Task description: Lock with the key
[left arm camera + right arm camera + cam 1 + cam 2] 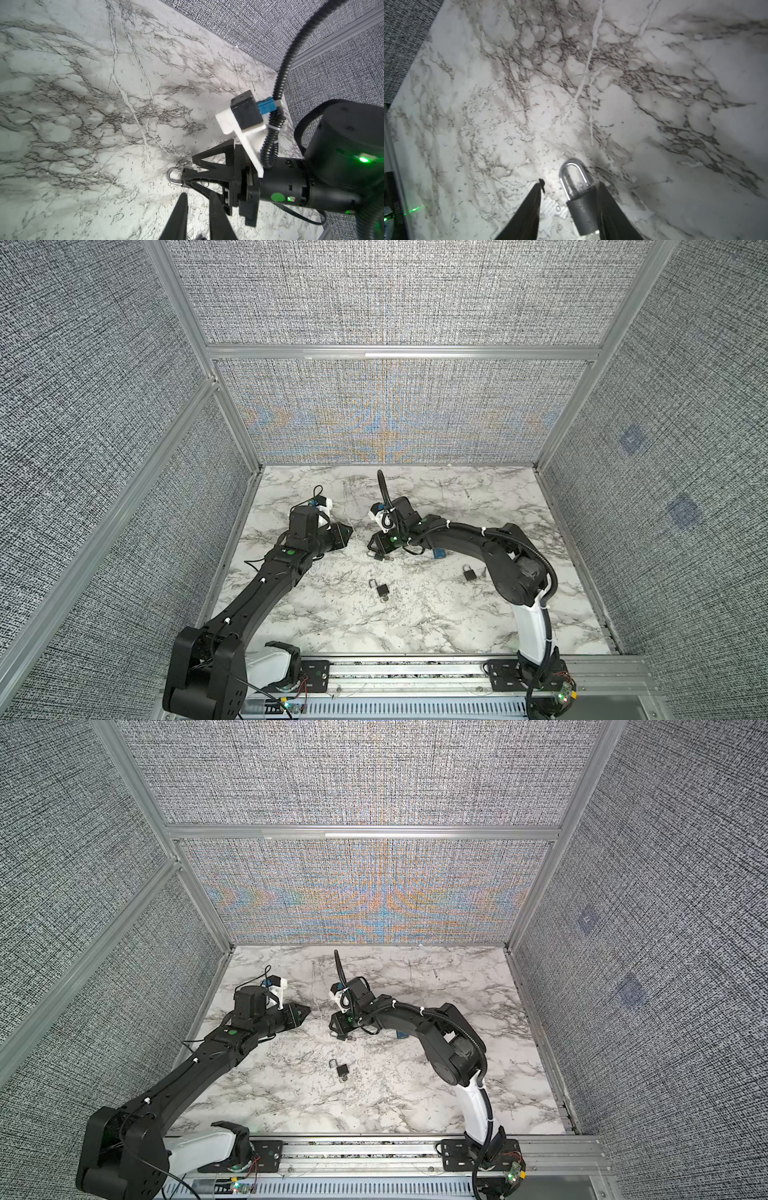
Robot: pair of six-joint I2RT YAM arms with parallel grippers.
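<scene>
Take the padlock with the raised shackle [382, 589] as the mark: it lies alone on the marble desk [415, 626], roughly mid-surface in both top views.

Just beyond it, toward the back wall, a second black padlock [583, 214] lies flat on the desk between the fingers of the right pincer [571, 184]. That pincer is spread. In the right wrist view one finger [608, 207] lies against the side of the lock's body, while the other [529, 212] stands apart with bare marble between it and the lock. Its silver shackle [572, 172] points away from the wrist, and I cannot tell whether the shackle is seated. A glint of bright metal shows at the body's base; whether that is a key is too unclear to say.

The left pincer [197, 193] hovers beyond the mark and off to its left, well apart from both locks, pointing toward the right pincer. Its fingers are parted only a little, with nothing seen between the tips.

To the right of the mark, beside the right arm's elbow, lies a third black padlock [469, 572] with a silver key [482, 571] at its side. Farther back on that side a small blue object [438, 553] shows, half hidden under the arm.
</scene>
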